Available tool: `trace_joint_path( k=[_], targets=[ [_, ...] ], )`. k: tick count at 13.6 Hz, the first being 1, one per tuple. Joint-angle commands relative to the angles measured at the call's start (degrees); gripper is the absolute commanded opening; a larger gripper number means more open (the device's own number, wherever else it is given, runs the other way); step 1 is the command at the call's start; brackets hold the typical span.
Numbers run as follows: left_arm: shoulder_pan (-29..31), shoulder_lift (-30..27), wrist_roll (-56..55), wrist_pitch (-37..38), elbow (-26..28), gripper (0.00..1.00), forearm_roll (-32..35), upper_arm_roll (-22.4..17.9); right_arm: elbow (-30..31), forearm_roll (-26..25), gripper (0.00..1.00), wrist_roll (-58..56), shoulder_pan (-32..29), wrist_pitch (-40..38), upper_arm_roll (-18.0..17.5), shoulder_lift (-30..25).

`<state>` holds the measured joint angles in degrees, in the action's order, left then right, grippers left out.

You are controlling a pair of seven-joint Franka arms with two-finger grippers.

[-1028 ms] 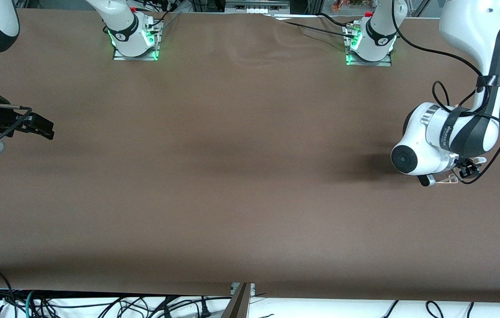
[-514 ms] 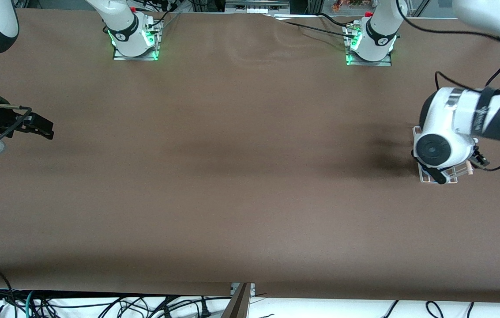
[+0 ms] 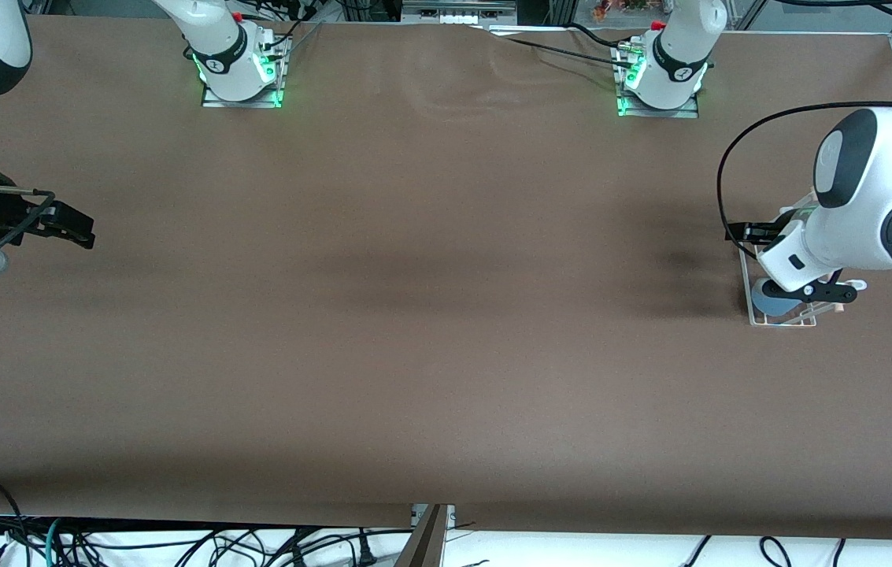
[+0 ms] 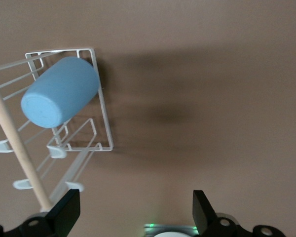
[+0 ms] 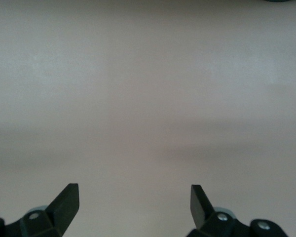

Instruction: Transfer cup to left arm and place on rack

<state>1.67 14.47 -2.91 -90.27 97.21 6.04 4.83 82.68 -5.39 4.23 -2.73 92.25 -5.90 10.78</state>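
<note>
The light-blue cup (image 4: pixel 59 98) rests bottom up and tilted on the white wire rack (image 4: pixel 104 123), beside the rack's wooden rod (image 4: pixel 17 143). In the front view only part of the cup (image 3: pixel 767 299) shows under the left hand, on the rack (image 3: pixel 784 321) at the left arm's end of the table. My left gripper (image 4: pixel 133 212) is open and empty, up above the rack and apart from the cup; the front view shows this gripper (image 3: pixel 792 264) over the rack. My right gripper (image 5: pixel 133 205) is open with nothing in it and waits at the right arm's end (image 3: pixel 75 227).
The brown table (image 3: pixel 414 315) spreads between the two arms. Both arm bases (image 3: pixel 241 71) (image 3: pixel 662 79) stand along the edge farthest from the front camera. Cables (image 3: pixel 737 181) loop off the left arm near the rack.
The left arm has moved up a little and turned its hand, uncovering part of the rack and part of the cup on it. The right arm has not moved.
</note>
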Motion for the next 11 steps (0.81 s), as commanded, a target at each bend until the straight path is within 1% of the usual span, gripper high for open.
trace_joint_path(
  k=[1, 2, 3, 4, 5, 6, 7, 8, 11],
  targets=[
    [0.0, -1.11, -2.98, 0.45, -6.92, 1.0, -1.82, 0.61, 0.64, 1.0, 1.0, -1.06, -0.61, -0.32, -0.16, -0.76],
    [0.35, -1.11, -2.37, 0.36, -10.17, 1.0, -2.86, 0.7, 0.64, 1.0, 1.0, -1.06, -0.61, -0.32, -0.16, -0.76],
    [0.61, -2.77, -2.02, -1.03, -10.81, 1.0, -6.27, 0.53, 0.64, 1.0, 1.0, -1.15, -0.61, -0.23, -0.16, -0.76],
    [0.96, -6.0, -2.01, -5.13, -9.6, 1.0, -8.82, 0.09, 0.64, 1.0, 1.0, -1.15, -0.61, -0.23, -0.16, -0.76],
    [1.05, -10.3, -2.27, -9.7, -4.97, 1.0, -9.02, -0.09, 0.64, 1.0, 1.0, -1.15, -0.61, -0.23, -0.16, -0.76],
    [0.97, -15.04, -2.36, -12.18, -0.32, 1.0, -8.85, -0.09, 0.56, 1.0, 1.0, -1.06, -0.61, -0.23, -0.16, -0.76],
    [0.27, -17.35, -2.89, -12.29, 3.38, 1.0, -8.85, -0.17, 0.56, 1.0, 1.0, -1.06, -0.53, -0.23, -0.16, -0.76],
    [-0.61, -17.9, -2.89, -12.21, 5.42, 1.0, -8.68, -0.18, 0.56, 1.0, 1.0, -1.06, -0.53, -0.23, -0.16, -0.76],
    [-1.84, -17.64, -2.54, -11.42, 5.8, 1.0, -6.22, -0.18, 0.56, 1.0, 1.0, -1.06, -0.53, -0.23, -0.16, -0.76]
  ],
)
